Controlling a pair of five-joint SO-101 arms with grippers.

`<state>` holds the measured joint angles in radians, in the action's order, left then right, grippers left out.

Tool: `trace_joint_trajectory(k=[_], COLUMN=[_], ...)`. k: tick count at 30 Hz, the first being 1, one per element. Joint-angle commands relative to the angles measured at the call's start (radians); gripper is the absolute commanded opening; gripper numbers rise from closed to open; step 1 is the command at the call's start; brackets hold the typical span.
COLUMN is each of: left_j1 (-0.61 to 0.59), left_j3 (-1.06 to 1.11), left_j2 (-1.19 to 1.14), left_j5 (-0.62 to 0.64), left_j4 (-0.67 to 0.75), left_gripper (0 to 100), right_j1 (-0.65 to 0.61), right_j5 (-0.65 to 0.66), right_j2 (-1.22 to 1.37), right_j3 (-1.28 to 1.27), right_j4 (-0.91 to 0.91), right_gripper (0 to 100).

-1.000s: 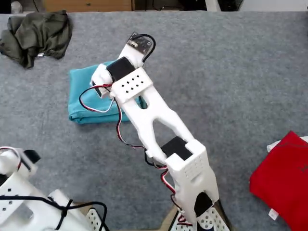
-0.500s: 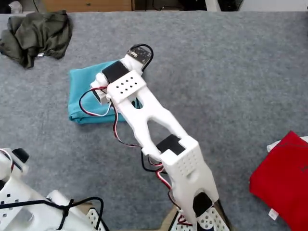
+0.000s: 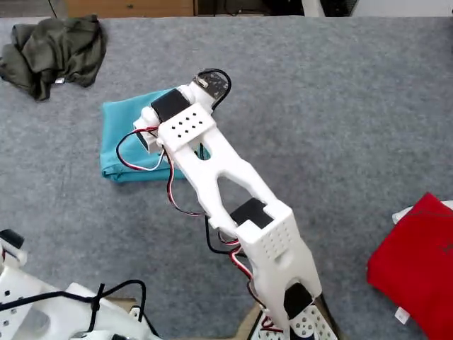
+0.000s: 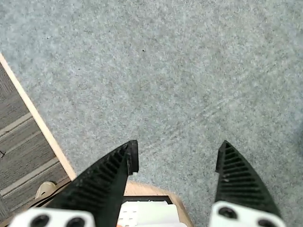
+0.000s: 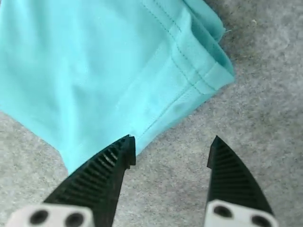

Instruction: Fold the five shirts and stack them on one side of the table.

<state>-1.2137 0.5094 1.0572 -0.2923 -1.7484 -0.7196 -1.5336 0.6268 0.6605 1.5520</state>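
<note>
High view: folded teal shirt [image 3: 120, 142] lies left of centre on grey felt table [image 3: 340, 106], right arm [image 3: 212, 163] over it; crumpled olive shirt [image 3: 53, 49] far-left corner, red shirt [image 3: 417, 262] right edge. Left wrist view: left gripper [image 4: 179, 153] released over felt. Right wrist view: right gripper [image 5: 172, 146] released above teal shirt's hem.

My right arm [image 3: 219, 177] covers the teal shirt's [image 3: 124, 138] three-o'clock side; at four o'clock the view's edge cuts off the red shirt [image 3: 414, 258].
</note>
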Motion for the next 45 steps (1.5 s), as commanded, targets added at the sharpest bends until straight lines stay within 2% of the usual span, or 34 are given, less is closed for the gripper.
trace_joint_trajectory(k=[1,10,21,25,33,45], left_j1=[-0.009,-0.006,0.0,0.0,0.002,0.002], left_j3=[-0.058,-0.06,-0.061,-0.061,-0.061,-0.061], left_j2=[0.008,0.008,0.008,0.008,0.008,0.008], left_j5=[-0.003,-0.003,-0.005,-0.005,-0.005,-0.005], left_j4=[-0.009,-0.009,-0.009,-0.009,-0.009,-0.009], left_gripper=[27,27,27,27,27,27], right_j1=[0.001,-0.03,0.012,0.012,0.008,0.008], right_j5=[-0.04,-0.109,-0.106,-0.109,-0.143,-0.133], right_j2=[-0.073,0.027,0.033,0.07,0.243,0.286], right_j3=[0.053,0.062,0.053,0.062,0.062,0.062], right_j4=[-0.034,-0.13,0.028,0.028,-0.094,-0.104], right_gripper=[26.3,26.3,26.1,26.1,26.1,26.1])
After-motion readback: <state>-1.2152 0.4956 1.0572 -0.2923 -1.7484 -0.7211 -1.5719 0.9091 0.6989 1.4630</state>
